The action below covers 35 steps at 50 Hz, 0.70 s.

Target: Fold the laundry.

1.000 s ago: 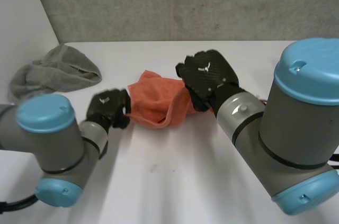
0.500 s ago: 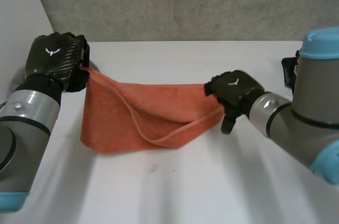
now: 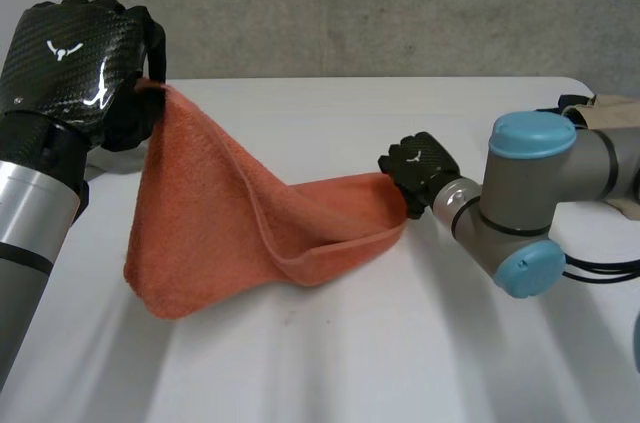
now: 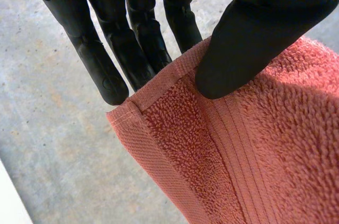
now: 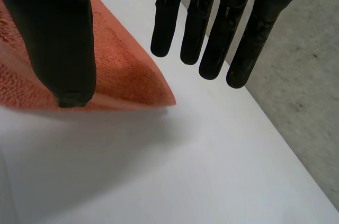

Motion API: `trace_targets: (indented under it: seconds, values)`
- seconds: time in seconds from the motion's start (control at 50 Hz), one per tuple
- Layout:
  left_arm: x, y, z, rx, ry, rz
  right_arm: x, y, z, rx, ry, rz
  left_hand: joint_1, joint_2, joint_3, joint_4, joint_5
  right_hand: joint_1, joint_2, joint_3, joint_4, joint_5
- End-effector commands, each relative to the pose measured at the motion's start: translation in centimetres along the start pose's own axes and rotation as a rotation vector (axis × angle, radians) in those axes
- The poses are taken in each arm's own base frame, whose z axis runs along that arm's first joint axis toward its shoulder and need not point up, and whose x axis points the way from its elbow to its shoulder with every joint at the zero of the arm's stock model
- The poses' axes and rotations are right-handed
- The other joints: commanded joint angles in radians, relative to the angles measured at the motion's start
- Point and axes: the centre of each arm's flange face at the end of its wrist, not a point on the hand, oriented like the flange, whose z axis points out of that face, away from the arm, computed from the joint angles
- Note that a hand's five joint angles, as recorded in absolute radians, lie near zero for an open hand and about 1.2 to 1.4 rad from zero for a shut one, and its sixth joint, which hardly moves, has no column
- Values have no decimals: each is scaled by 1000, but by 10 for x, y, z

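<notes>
Head view: white-emblemed left hand pinches orange towel.

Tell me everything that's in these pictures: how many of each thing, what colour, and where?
towel: one, orange, one corner held high, the rest sagging down to the table, its other end at the right robot hand.
table: one, white, under everything.
wall: one, grey, behind the table.
beige thing: one, beige, behind the right arm; too little shows to name it.
left arm, right arm: two, grey with light-blue caps.
left robot hand: one, black, raised, pinching a towel corner between thumb and fingers.
right robot hand: one, black, low over the table, fingers straight.
</notes>
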Motion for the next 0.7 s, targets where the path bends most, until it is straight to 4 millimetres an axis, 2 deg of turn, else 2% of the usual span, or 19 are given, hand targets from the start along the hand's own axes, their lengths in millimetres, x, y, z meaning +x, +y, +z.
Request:
trace_targets:
  seconds: [0.02, 0.16, 0.26, 0.36, 0.38, 0.5, 0.6, 0.7]
  values:
    - [1, -2, 2, 8, 11, 0, -15, 10, 8, 27, -88, 21, 277, 203, 209, 194, 253, 243, 155, 149, 152, 171]
    - [-2, -4, 4, 15, 0, 5, -13, 5, 4, 32, -89, 6, 277, 203, 209, 194, 253, 225, 138, 131, 135, 153]
    - [-3, -4, 5, 18, -2, 5, -1, -9, -4, 43, -69, -24, 277, 203, 209, 194, 253, 222, 135, 128, 132, 150]
    - [-3, -5, 5, 21, -2, 6, 30, -16, -24, 12, -39, -27, 277, 203, 209, 194, 253, 216, 129, 122, 126, 144]
    - [-3, -5, 6, 21, -2, 6, 30, -16, -27, -1, -50, -27, 277, 203, 209, 194, 253, 213, 126, 120, 123, 141]
    - [-4, -10, 6, 21, -1, 4, 15, -5, -40, -84, -161, -13, 277, 203, 209, 194, 253, 199, 111, 105, 108, 127]
    - [-4, -14, 8, 25, 1, 3, 1, 11, -34, -99, -201, 26, 277, 203, 209, 194, 253, 202, 114, 108, 111, 130]
    - [-4, -15, 9, 29, 0, 3, -1, 18, -22, -68, -177, 69, 277, 203, 209, 194, 253, 225, 138, 131, 135, 153]
